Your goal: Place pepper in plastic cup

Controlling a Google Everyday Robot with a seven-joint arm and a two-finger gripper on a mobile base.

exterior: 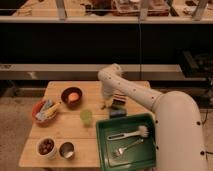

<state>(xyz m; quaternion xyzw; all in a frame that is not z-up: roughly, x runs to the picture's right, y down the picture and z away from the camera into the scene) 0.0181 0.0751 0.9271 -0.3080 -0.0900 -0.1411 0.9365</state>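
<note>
Gripper (106, 103): low over table (55, 95); grasp state cannot be told, pepper not discernible. Plastic cup (86, 117): near it, toward the camera. Risk: a low approach could tip the light cup.

Whitish tool (107, 101) over tan table (60, 131); yellow-green plastic cup (86, 117); green tray (100, 145); blue-green block (118, 113)

The arm (145, 95) is smooth, glossy white, made of rounded tubular segments that thicken from a slim forearm into a broad cylindrical shoulder (182, 135). Its gripper (107, 101), shadowed and greyish, hangs over the counter's (55, 125) back right part.
</note>
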